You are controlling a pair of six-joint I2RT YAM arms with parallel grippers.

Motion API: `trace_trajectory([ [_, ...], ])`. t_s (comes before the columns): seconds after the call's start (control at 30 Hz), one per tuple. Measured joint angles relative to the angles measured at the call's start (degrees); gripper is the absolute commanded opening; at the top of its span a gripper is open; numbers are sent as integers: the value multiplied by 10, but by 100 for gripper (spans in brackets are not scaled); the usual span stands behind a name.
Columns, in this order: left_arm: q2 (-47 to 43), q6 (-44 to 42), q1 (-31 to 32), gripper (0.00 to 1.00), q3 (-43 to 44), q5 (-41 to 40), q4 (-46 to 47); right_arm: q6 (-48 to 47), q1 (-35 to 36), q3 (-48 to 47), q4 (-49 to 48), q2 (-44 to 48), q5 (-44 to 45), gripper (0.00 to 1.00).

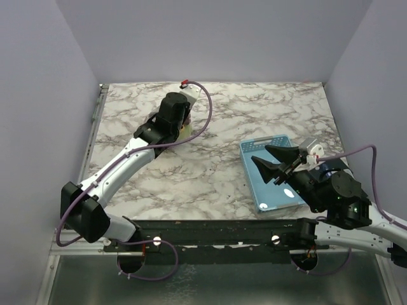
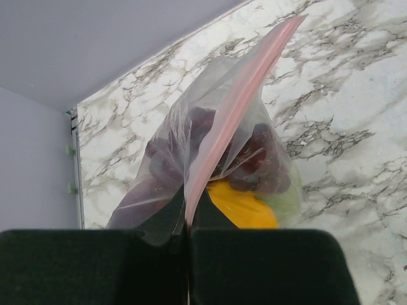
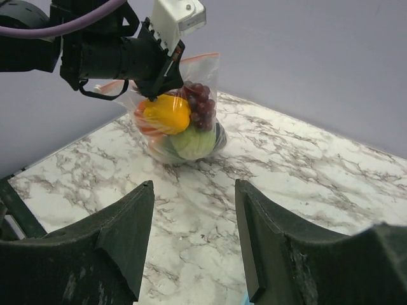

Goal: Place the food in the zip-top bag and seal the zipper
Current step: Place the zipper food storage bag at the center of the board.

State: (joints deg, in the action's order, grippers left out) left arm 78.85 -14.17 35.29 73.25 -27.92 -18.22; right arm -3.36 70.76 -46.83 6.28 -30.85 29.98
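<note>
The left arm stretches toward the counter's far edge, and the left gripper (image 2: 189, 236) is clamped on the zipper (image 2: 245, 89) of the bag (image 3: 184, 127). From above, the wrist hides most of the bag. The right wrist view shows grapes (image 3: 198, 105), a yellow piece (image 3: 166, 114) and a green piece (image 3: 191, 143) inside. The right gripper (image 1: 270, 162) hovers over the basket (image 1: 262, 194) near the left far corner, jaws wide. Whether the zipper is sealed is unclear.

Top camera looks down on the bench (image 1: 222, 121); left wrist sits close against the zip-top bag (image 2: 210, 140), right wrist sees it farther off.
</note>
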Motion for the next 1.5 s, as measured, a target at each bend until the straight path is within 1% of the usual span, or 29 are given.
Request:
trace_trajectory([
  [0.17, 44, 4, -7, 0, -1, 31, 38, 5, 0, 11, 8, 28, 10, 61],
  [0.3, 82, 32, -6, 0, -19, 63, 70, 9, 0, 14, 15, 43, 17, 63],
  [0.43, 84, 65, 11, 0, -53, 79, 104, 12, 0, 15, 25, 49, 23, 65],
  [0.53, 84, 85, 38, 0, -71, 80, 119, 15, 0, 15, 33, 49, 27, 69],
  [0.6, 84, 97, 68, 0, -86, 79, 121, 19, 0, 18, 35, 49, 33, 72],
  [0.77, 84, 130, 132, 0, -119, 74, 116, 34, 0, 30, 37, 49, 58, 76],
  [1.0, 84, 179, 175, 0, -148, 60, 116, 57, 0, 33, 43, 49, 84, 79],
  [1.03, 84, 184, 181, 2, -151, 57, 116, 61, 0, 33, 45, 49, 88, 80],
  [1.13, 77, 198, 201, 17, -166, 50, 117, 73, 0, 33, 51, 49, 103, 83],
  [1.3, 56, 226, 226, 44, -196, 51, 115, 95, 0, 37, 70, 49, 128, 85],
  [1.37, 45, 236, 233, 64, -206, 55, 115, 104, 0, 40, 76, 49, 132, 85],
  [1.43, 31, 247, 240, 80, -214, 63, 113, 113, 0, 42, 85, 49, 137, 85],
  [1.47, 26, 251, 243, 91, -217, 68, 112, 118, 0, 42, 89, 49, 139, 86],
  [1.5, 17, 255, 249, 98, -220, 75, 111, 124, 0, 43, 94, 49, 143, 86],
])
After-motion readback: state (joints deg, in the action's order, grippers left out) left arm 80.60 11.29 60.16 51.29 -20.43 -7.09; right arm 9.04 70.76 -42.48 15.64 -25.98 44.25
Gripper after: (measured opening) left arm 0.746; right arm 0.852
